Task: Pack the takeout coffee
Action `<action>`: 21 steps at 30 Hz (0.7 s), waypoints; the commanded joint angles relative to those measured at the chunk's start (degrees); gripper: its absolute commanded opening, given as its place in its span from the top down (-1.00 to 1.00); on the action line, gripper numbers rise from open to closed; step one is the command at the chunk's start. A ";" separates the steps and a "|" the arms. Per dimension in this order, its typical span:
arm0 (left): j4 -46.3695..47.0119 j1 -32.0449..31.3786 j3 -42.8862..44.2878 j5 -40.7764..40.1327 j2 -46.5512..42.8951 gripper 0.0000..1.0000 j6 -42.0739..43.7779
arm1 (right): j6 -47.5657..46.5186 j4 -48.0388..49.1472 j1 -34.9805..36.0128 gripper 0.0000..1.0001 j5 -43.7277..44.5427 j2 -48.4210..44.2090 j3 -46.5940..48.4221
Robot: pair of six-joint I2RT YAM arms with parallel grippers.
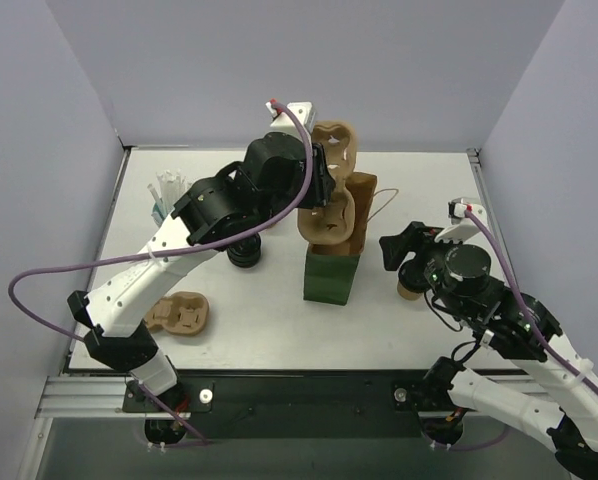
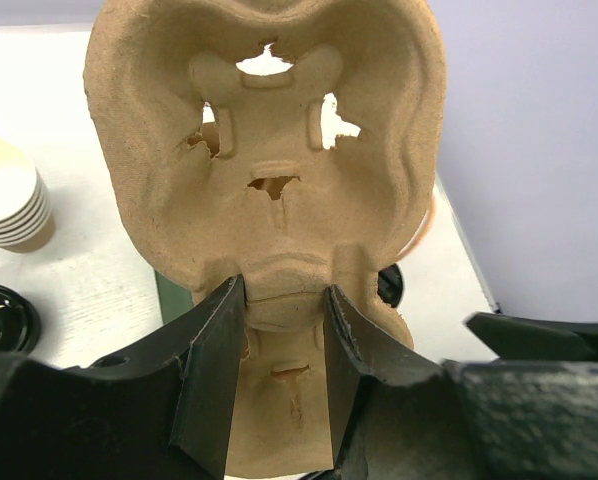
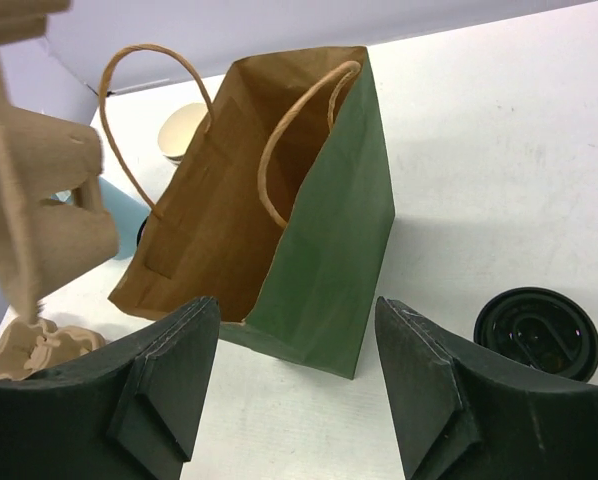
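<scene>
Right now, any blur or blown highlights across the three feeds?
Top external: even light, soft shadows, sharp. Left wrist: pulp cup carrier fills the frame in focus, white clipping through its cut-outs. Right wrist: green paper bag crisp, carrier at the left edge blurred, table near white.

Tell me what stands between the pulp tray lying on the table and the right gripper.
The open green paper bag, seen in the top view.
</scene>
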 commanded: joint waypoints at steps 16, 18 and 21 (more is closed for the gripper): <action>1.21 0.28 6.18 3.10 8.50 0.75 6.25 | -2.13 -0.43 -0.40 -0.28 3.35 -1.33 -0.81; 1.13 0.63 5.74 3.45 8.94 0.75 6.33 | -2.22 -0.43 -0.40 -0.28 3.35 -1.06 -0.63; 0.69 1.16 5.12 3.71 9.56 0.75 5.90 | -2.40 -0.17 -0.40 -0.28 3.70 -0.28 0.33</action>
